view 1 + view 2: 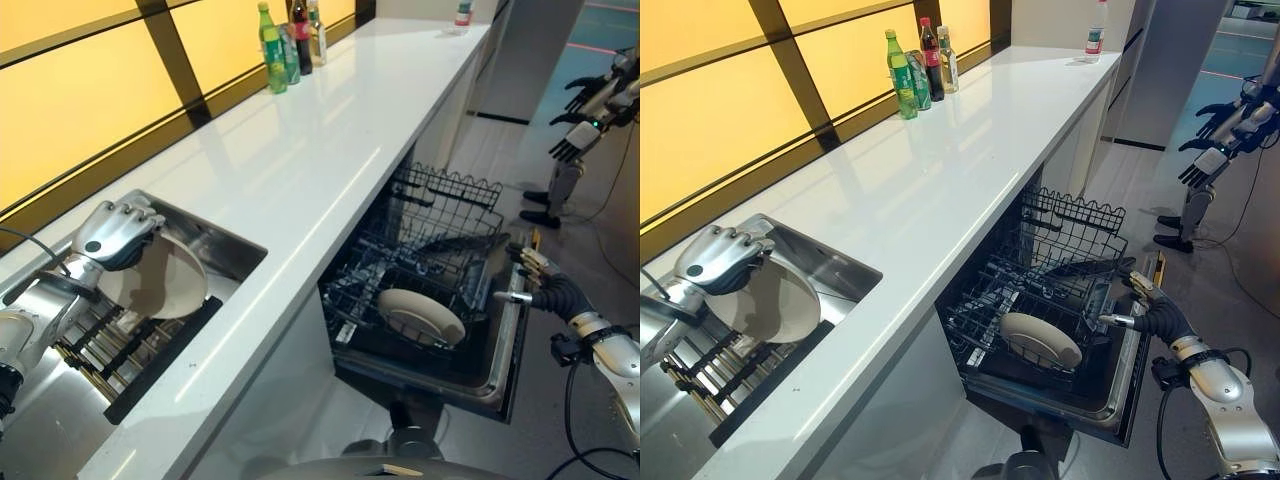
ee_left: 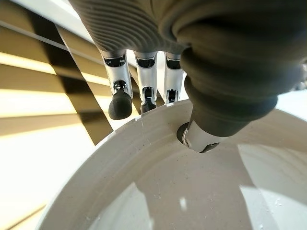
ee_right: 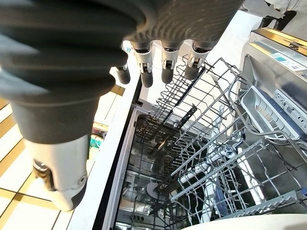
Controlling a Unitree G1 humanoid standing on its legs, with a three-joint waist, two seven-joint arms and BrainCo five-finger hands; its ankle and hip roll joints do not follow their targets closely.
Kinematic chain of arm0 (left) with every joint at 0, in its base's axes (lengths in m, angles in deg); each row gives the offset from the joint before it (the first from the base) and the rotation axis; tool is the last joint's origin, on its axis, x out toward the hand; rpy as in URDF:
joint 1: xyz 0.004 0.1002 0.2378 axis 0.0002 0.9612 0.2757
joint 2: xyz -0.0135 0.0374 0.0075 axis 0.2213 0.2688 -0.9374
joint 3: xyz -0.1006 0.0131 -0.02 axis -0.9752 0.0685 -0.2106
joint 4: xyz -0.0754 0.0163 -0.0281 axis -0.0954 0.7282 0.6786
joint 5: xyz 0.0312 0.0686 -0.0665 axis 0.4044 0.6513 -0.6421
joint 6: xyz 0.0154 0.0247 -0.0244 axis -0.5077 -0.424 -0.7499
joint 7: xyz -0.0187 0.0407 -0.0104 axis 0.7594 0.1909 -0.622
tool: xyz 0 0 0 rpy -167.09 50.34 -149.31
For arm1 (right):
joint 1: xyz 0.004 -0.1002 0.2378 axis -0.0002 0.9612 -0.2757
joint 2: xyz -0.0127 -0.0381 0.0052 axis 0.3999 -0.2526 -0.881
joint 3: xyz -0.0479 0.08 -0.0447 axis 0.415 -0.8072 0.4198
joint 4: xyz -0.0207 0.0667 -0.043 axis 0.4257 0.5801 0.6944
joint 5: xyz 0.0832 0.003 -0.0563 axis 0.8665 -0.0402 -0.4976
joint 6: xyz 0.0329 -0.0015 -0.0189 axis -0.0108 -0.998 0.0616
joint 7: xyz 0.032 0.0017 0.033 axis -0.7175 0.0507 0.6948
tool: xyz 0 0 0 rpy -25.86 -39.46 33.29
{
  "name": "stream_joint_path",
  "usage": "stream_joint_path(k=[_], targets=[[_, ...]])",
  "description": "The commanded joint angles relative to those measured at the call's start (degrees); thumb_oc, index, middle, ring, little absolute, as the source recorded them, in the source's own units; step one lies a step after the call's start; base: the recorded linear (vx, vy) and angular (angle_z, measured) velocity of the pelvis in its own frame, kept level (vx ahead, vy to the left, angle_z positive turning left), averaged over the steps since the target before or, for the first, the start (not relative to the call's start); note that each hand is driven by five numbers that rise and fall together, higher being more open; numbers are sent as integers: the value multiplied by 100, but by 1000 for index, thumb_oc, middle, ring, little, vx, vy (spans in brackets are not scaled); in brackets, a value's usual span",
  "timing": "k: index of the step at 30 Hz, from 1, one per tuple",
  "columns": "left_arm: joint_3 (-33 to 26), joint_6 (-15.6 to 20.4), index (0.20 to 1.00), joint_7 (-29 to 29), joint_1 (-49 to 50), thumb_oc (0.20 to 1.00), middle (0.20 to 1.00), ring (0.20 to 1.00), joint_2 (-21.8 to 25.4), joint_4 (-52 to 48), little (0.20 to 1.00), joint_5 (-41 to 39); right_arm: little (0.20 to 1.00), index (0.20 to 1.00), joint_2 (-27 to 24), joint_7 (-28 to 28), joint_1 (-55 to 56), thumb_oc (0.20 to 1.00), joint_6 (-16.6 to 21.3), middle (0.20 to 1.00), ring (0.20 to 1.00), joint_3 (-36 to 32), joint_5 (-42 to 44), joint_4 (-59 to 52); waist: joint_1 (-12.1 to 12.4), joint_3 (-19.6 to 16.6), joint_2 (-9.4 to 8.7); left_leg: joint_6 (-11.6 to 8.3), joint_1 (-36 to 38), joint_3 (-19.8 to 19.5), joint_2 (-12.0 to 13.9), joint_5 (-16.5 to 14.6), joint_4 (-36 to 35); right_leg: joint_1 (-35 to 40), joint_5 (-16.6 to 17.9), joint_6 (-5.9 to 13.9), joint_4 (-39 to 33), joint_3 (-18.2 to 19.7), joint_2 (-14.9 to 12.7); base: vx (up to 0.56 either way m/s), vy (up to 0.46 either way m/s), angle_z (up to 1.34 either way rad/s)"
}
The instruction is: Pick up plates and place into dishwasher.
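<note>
1. Left eye view: a long white counter (image 1: 330, 150) runs along a wall of yellow panels (image 1: 90, 90), with a cluster of bottles (image 1: 290, 45) at its far end. A steel sink (image 1: 215, 250) is set into the near end of the counter, with a dark rack (image 1: 120, 350) inside it. The left hand (image 1: 118, 235) reaches into the sink, its fingers curled over the upper rim of a white plate (image 1: 155, 285) that stands tilted above the rack. Below the counter edge the dishwasher (image 1: 490, 370) is open with its wire basket (image 1: 430, 250) pulled out; a second plate (image 1: 422, 316) lies in the basket's near part. The right hand (image 1: 530, 272) hovers at the open door's outer edge, fingers relaxed and empty. Another robot (image 1: 590, 110) stands on the floor at the far right.

2. Right eye view: the same scene. One more bottle (image 1: 1096, 27) stands alone at the counter's far end.

3. Left wrist view: the dark-tipped fingers (image 2: 120, 103) hook over the plate's rim and the thumb (image 2: 199, 139) presses its inner face, so the plate is pinched between them.

4. Right wrist view: the right hand's fingers (image 3: 165, 67) hang loosely spread above the wire basket, touching nothing, with the thumb (image 3: 62, 187) apart from them. The dishwasher's door edge shows beside the basket.
</note>
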Motion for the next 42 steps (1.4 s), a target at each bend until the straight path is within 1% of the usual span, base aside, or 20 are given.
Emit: stream_joint_path(k=[1, 2, 6, 8, 13, 19, 21, 23, 25, 28, 29, 31, 33, 35, 37, 39, 41, 42], targets=[[-925, -769, 200, 789, 113, 200, 200, 200, 49, 287, 200, -337, 1000, 1000, -201, -55, -96, 1000, 300, 1000, 1000, -245, 180, -290, 63, -276, 26, -12, -900, -548, -52, -53, 241, -559, 182, 609, 600, -141, -543, -29, -38, 0], [-1064, -905, 200, 951, 117, 200, 200, 200, 41, 359, 200, -494, 1000, 1000, -161, -53, -106, 1000, 305, 1000, 1000, -232, 170, -277, 88, -304, 16, -14, -882, -567, -44, -46, 211, -559, 181, 609, 598, -159, -538, -33, -40, -1], [-1427, -1039, 200, 1267, 155, 200, 200, 200, -37, 421, 200, -826, 1000, 1000, -58, -105, -139, 1000, 290, 1000, 1000, -166, 156, -294, 140, -369, -18, -18, -852, -621, -17, -16, 144, -535, 147, 609, 586, -240, -527, -40, -45, -2], [-1648, -994, 200, 1472, 131, 200, 200, 200, -70, 442, 200, -1138, 1000, 1000, 17, -151, -165, 1000, 324, 1000, 1000, -128, 141, -272, 182, -408, -42, -23, -840, -653, 4, -1, 109, -522, 138, 609, 581, -292, -529, -56, -68, 2], [-2078, -821, 200, 1647, 68, 200, 200, 200, -67, 352, 200, -1635, 1000, 1000, 134, -237, -194, 1000, 302, 1000, 1000, -73, 141, -356, 247, -508, -79, -30, -805, -705, 58, 20, 34, -482, 73, 609, 564, -391, -499, -65, -77, -1], [-2554, -536, 200, 1657, 0, 200, 200, 200, -63, 286, 200, -2370, 1000, 1000, 268, -315, -274, 1000, 345, 1000, 1000, -54, 121, -420, 331, -630, -105, -40, -794, -750, 107, 68, -47, -419, -65, 609, 553, -528, -456, -86, -84, -3], [-2651, -358, 200, 1603, -90, 200, 200, 200, -92, 227, 200, -2911, 1000, 1000, 306, -422, -325, 1000, 498, 1000, 1000, -56, 164, -510, 362, -679, -121, -47, -811, -762, 131, 92, -58, -372, -167, 609, 529, -581, -428, -109, -119, -2], [-2739, -144, 200, 1523, -149, 200, 200, 200, -227, 126, 200, -3238, 1000, 1000, 330, -545, -421, 1000, 639, 1000, 1000, -73, 236, -649, 392, -704, -134, -66, -844, -777, 146, 150, -55, -352, -184, 609, 501, -604, -410, -127, -109, -4], [-2871, 91, 200, 1282, -177, 200, 200, 200, -385, -98, 200, -3786, 1000, 1000, 324, -633, -558, 1000, 807, 1000, 1000, -143, 373, -858, 445, -737, -133, -82, -843, -779, 197, 168, -54, -283, -262, 596, 449, -660, -369, -122, -133, 7], [-2980, 255, 200, 1010, -238, 200, 200, 200, -696, -524, 200, -4294, 1000, 1000, 304, -770, -905, 1000, 1031, 1000, 1000, -164, 549, -1196, 549, -796, -131, -122, -849, -743, 305, 194, -67, -150, -323, 524, 332, -746, -311, -101, -137, 3], [-2985, 293, 200, 926, -266, 200, 200, 200, -803, -653, 200, -4395, 1000, 1000, 306, -852, -1032, 1000, 1133, 1000, 1000, -152, 617, -1290, 589, -822, -128, -140, -860, -732, 342, 210, -70, -100, -341, 495, 289, -778, -286, -112, -143, -1], [-2914, 323, 200, 813, -389, 200, 200, 200, -942, -860, 200, -4547, 1000, 1000, 278, -1034, -1330, 1000, 1204, 1000, 1000, -88, 697, -1421, 660, -864, -129, -175, -884, -705, 406, 238, -70, -13, -371, 444, 220, -830, -244, -98, -121, -3], [-2797, 274, 200, 645, -568, 200, 200, 200, -1060, -1087, 200, -4780, 1000, 1000, 263, -1244, -1721, 1000, 1321, 1000, 1000, 13, 848, -1598, 744, -911, -132, -216, -919, -678, 469, 279, -70, 82, -405, 376, 147, -904, -190, -107, -122, 0], [-2676, 223, 200, 466, -765, 200, 200, 200, -1147, -1241, 200, -4951, 1000, 1000, 275, -1410, -2128, 1000, 1343, 1000, 1000, 102, 1032, -1728, 821, -958, -142, -252, -946, -653, 519, 319, -70, 184, -435, 316, 82, -999, -151, -103, -116, -3], [-2563, 221, 200, 404, -910, 200, 200, 200, -1195, -1296, 200, -5094, 1000, 1000, 314, -1506, -2374, 1000, 1462, 1000, 1000, 173, 1094, -1791, 853, -970, -139, -277, -959, -650, 550, 350, -70, 243, -450, 281, 48, -1056, -127, -95, -89, 2], [-2330, 203, 200, 272, -1190, 200, 200, 200, -1350, -1337, 200, -5250, 1000, 1000, 426, -1503, -2855, 1000, 1401, 1000, 1000, 379, 1241, -1958, 912, -1029, -132, -312, -991, -620, 596, 408, -70, 333, -495, 219, 17, -1159, -97, -100, -74, 5], [-2151, 152, 200, 141, -1399, 200, 200, 200, -1466, -1386, 200, -5519, 1000, 1000, 518, -1432, -3119, 1000, 1311, 1000, 1000, 531, 1269, -2093, 941, -1060, -136, -329, -1001, -611, 617, 441, -70, 389, -530, 175, 12, -1219, -74, -78, -53, 5], [-2065, 163, 200, 98, -1499, 200, 200, 200, -1551, -1411, 200, -5531, 1000, 1000, 568, -1394, -3267, 1000, 1244, 1000, 1000, 635, 1260, -2135, 957, -1071, -138, -333, -1003, -613, 623, 455, -68, 409, -546, 155, 17, -1244, -63, -74, -44, 14]])
